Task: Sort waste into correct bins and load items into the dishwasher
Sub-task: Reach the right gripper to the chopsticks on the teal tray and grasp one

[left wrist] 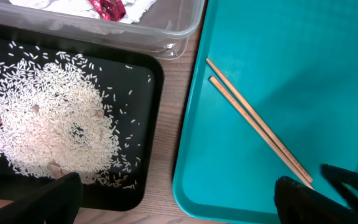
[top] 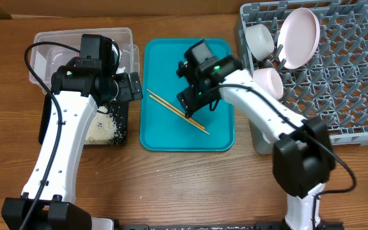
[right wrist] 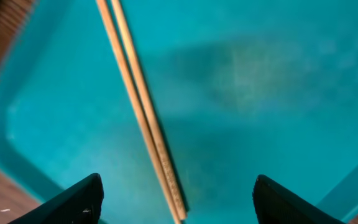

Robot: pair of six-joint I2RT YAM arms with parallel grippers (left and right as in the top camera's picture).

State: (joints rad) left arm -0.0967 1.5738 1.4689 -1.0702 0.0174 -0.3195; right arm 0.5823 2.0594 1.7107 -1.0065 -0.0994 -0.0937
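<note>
Wooden chopsticks flat and paired on teal tray, straddled crosswise by right hand, fingers apart, likely for a pinch toward grey dish rack, left hand also apart, parked beside rice-covered black tray.

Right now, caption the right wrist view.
Open right tool poised over two wooden chopsticks lying side by side on the teal tray.

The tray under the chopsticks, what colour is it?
The tray is teal, clearest in the overhead view.
</note>
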